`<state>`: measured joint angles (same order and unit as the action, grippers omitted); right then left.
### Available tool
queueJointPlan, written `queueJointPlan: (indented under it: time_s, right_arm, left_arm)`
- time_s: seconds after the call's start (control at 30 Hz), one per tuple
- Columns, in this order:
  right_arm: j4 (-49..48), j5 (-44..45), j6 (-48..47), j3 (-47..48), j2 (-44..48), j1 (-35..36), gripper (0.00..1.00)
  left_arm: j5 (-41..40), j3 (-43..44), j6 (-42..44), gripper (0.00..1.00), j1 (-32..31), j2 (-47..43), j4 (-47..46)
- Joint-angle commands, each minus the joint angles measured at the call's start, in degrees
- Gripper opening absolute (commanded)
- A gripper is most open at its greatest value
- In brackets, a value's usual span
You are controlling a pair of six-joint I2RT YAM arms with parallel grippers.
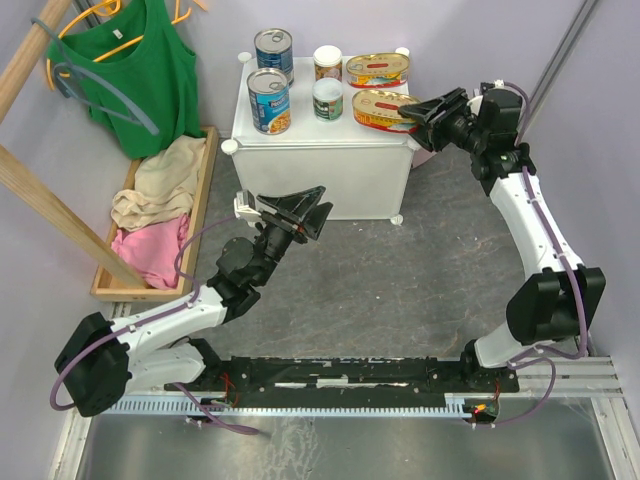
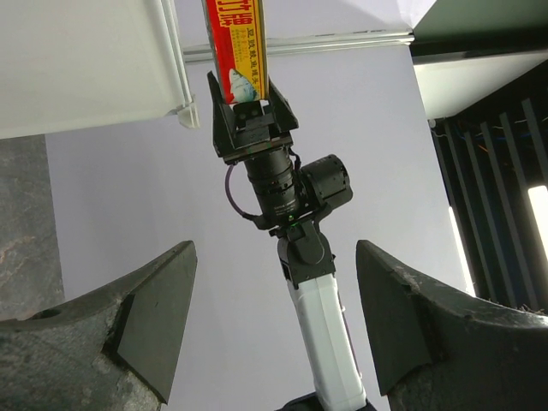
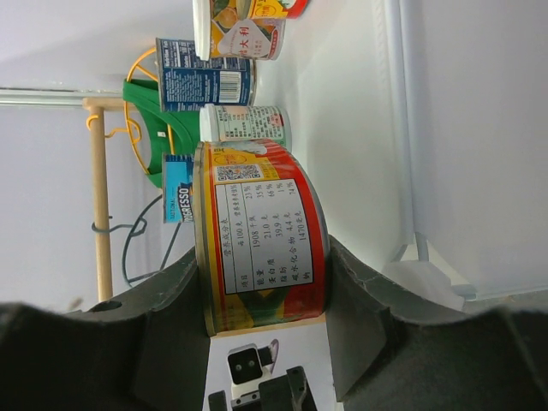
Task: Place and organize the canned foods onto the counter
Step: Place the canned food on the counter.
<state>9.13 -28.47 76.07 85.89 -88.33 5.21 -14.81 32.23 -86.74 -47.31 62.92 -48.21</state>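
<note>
1. The right gripper [image 3: 263, 257] is closed on the near oval tin [image 3: 265, 231]. Its two dark fingers [image 3: 171, 325] press against the tin's lid and base.
2. This tin lies flat at the near right corner of the counter [image 1: 320, 165]. From these views I cannot tell whether it rests fully on the top or sits just above it.
3. Just beyond it, at the far right of the counter top, lies the far oval tin [image 1: 377, 70], parallel to the held one.
4. To the left of the tins stand the two small white-topped cans, one far [image 1: 327, 62] and one near [image 1: 327, 98], both upright.
5. Further left are the two tall blue-labelled cans, one far [image 1: 273, 50] and one near [image 1: 269, 100], also upright, so the six cans make three columns of two.
6. The left gripper [image 2: 274, 257] hangs wide open with nothing between its fingers. It is above the grey tabletop [image 1: 400, 270], near the counter's front left side and not touching it.
7. Left of the counter, a wooden tray [image 1: 205, 190] holds folded clothes [image 1: 160, 185], and a green top [image 1: 135, 70] hangs above it.
</note>
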Motion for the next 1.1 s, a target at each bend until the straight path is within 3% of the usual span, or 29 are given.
queueJointPlan:
  time_s: [0.0, 0.73, 1.07]
  right_arm:
    - [-2.69, -4.57, -1.92, 6.39, -0.4, -0.7, 0.01]
    - [5.56, -9.33, -6.58, 15.75, -8.77, -2.08, 0.06]
    - [7.59, -9.1, -7.43, 16.98, -10.02, -2.23, 0.22]
  left_arm:
    - [0.74, -0.03, 2.21, 0.81, 0.51, -0.8, -1.28]
    - [1.49, 0.54, 1.66, 0.8, 0.94, 0.78, -2.0]
    - [1.8, 0.82, 1.32, 0.8, 1.07, 1.16, -2.16]
